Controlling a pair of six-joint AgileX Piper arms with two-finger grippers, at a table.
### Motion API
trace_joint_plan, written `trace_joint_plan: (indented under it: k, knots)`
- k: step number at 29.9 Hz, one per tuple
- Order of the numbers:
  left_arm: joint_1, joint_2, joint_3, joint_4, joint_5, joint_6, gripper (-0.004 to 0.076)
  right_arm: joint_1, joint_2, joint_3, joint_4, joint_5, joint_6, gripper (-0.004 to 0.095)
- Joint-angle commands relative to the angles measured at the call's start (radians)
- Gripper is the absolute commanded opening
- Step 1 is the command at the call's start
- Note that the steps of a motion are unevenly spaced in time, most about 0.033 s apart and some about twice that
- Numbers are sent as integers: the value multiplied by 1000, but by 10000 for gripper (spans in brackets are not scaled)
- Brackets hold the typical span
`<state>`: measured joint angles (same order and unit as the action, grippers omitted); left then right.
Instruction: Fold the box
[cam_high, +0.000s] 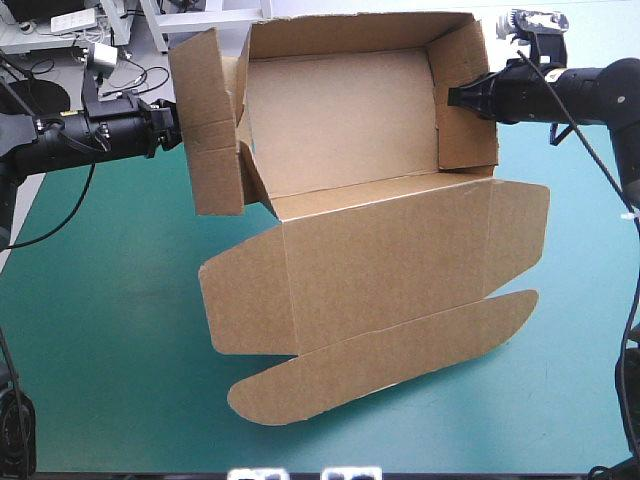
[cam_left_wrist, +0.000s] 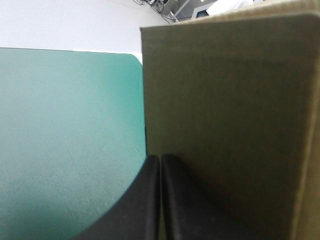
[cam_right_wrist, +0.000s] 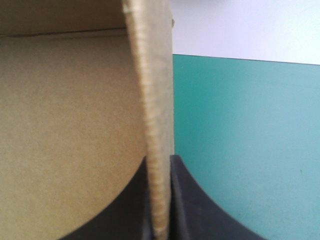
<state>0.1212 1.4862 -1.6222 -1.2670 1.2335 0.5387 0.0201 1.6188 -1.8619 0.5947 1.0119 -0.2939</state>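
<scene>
The brown box (cam_high: 340, 130) stands as an open tray at the back of the teal-green table (cam_high: 100, 330), tipped so its inside faces the high view. Its lid (cam_high: 390, 270) slopes down toward the front, with a rounded tuck flap (cam_high: 390, 365) at the near edge. My left gripper (cam_high: 172, 125) is shut on the left side wall (cam_high: 210, 130), which swings outward. My right gripper (cam_high: 456, 97) is shut on the right side wall (cam_high: 465, 100). In the left wrist view the fingers (cam_left_wrist: 145, 200) meet at the board (cam_left_wrist: 230, 110). In the right wrist view the wall's edge (cam_right_wrist: 157, 150) runs between the fingers (cam_right_wrist: 190, 200).
Bare teal-green cover (cam_high: 110, 380) lies left of the lid and along the front, and more shows at the right (cam_high: 580, 330). The table's rounded corner (cam_left_wrist: 132, 57) shows ahead of the left gripper. The table's edge (cam_right_wrist: 250, 59) lies beyond the right gripper.
</scene>
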Motion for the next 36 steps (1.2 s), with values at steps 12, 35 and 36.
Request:
trace_joint_plan:
  k: [12,35,36]
  knots:
    - [-7,-94,-29,-49,59,-5,-10,108,-39,-29,-57,-236,90,0]
    - [-16,-90,-29,69,17,27,437,193,56,-29,-55,-303,150,0]
    - [-16,-90,-29,95,9,27,437,202,58,-29,-62,-305,150,0]
